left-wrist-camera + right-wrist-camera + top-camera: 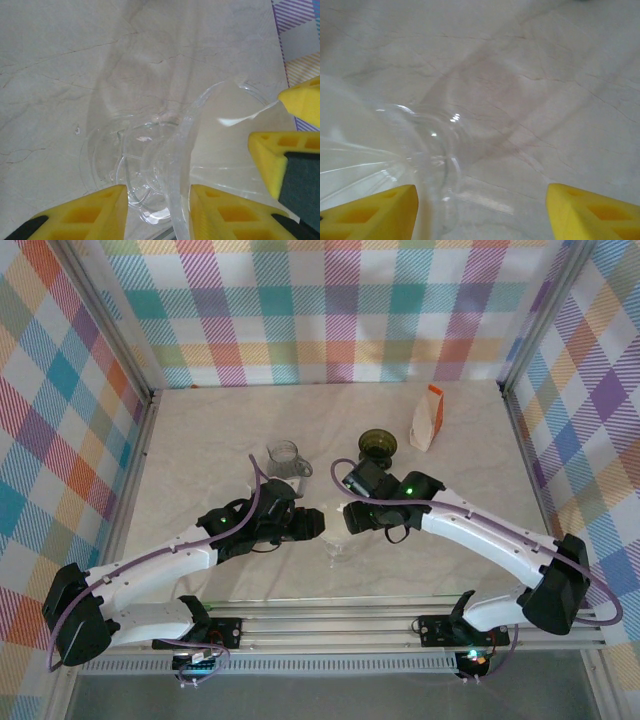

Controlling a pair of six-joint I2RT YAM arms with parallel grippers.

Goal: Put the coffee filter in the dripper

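Coffee filter [227, 150] at dripper [135, 170] between part-closed left jaws, grip unclear; right jaws open.

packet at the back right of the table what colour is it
The packet is white with an orange top; it shows best in the top external view.

My fixed camera sits high and far back on the near side of the clear plastic cone-shaped dripper [338, 545], looking down over the whole pale marble-patterned tabletop [200, 440]. Both wrist cameras hang close over that dripper, facing down from its opposite sides; all three views share it.
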